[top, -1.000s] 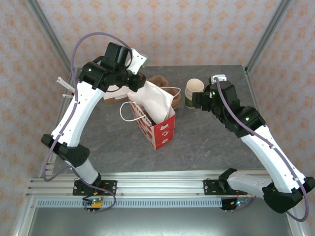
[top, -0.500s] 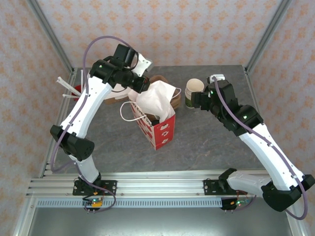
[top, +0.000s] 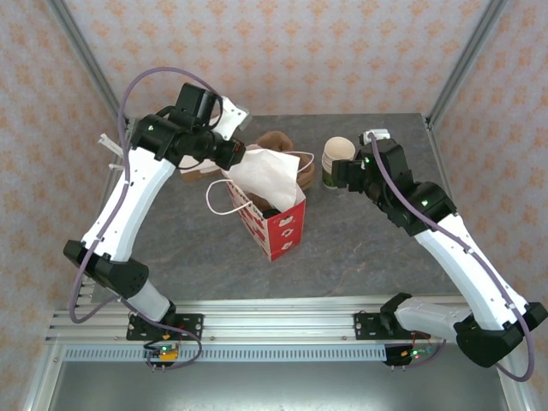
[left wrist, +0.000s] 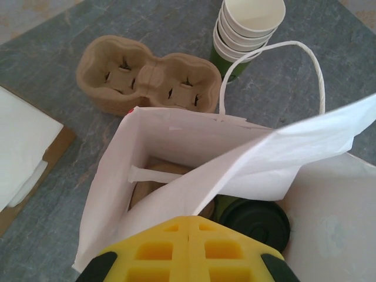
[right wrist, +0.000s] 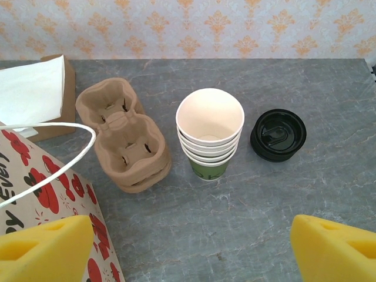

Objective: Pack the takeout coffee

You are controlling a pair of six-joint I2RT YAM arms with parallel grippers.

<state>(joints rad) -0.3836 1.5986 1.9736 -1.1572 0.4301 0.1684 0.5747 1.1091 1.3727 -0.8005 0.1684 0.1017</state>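
The takeout coffee (left wrist: 252,222), green-sided with a black lid, stands inside the red-and-white paper bag (top: 278,227), low in its right corner and partly under a folded white flap. My left gripper (left wrist: 189,222) is shut on the bag's top rim (left wrist: 176,141) and holds it at the bag's back left (top: 242,157). To the right of the bag, my right gripper (right wrist: 191,252) hangs open over bare table, short of the cup stack, with nothing between its yellow fingers (right wrist: 47,247). The bag's poppy-printed side (right wrist: 53,194) shows beside the left finger.
A stack of cream-lined green cups (right wrist: 210,132) stands behind the bag, with black lids (right wrist: 278,134) to its right and brown pulp cup carriers (right wrist: 123,138) to its left. White napkins on brown card (left wrist: 23,147) lie at the back left.
My left gripper swung right and then back left, still pinching the bag's rim, and the bag's mouth changed shape with it. The right arm barely moved.
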